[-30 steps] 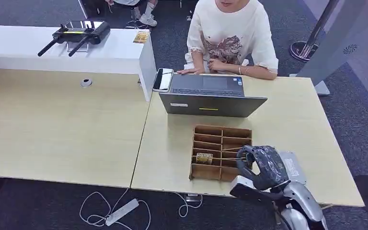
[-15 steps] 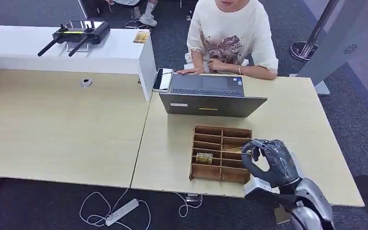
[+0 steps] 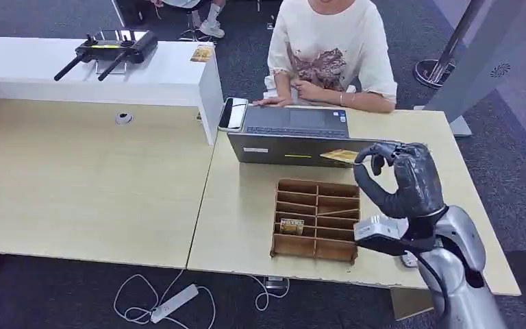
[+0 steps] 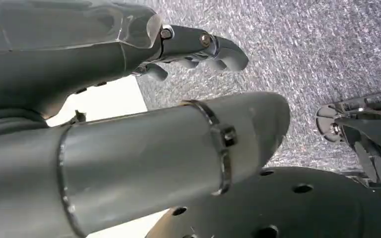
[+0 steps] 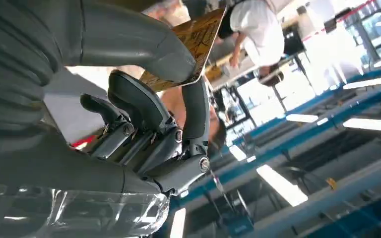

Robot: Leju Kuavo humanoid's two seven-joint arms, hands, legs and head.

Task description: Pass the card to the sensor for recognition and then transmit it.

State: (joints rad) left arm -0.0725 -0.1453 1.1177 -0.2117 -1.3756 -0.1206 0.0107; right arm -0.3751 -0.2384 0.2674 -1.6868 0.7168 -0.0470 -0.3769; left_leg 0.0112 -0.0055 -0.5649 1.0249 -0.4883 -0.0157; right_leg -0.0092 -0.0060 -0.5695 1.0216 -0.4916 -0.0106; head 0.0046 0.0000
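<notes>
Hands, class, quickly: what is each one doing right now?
Left hand: holds nothing, open.
Right hand: pinches a card.

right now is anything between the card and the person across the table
Yes: the open laptop sits between the card, pinched in the right hand, and the person. Whether the card is high enough to clear its lid is unclear.
</notes>
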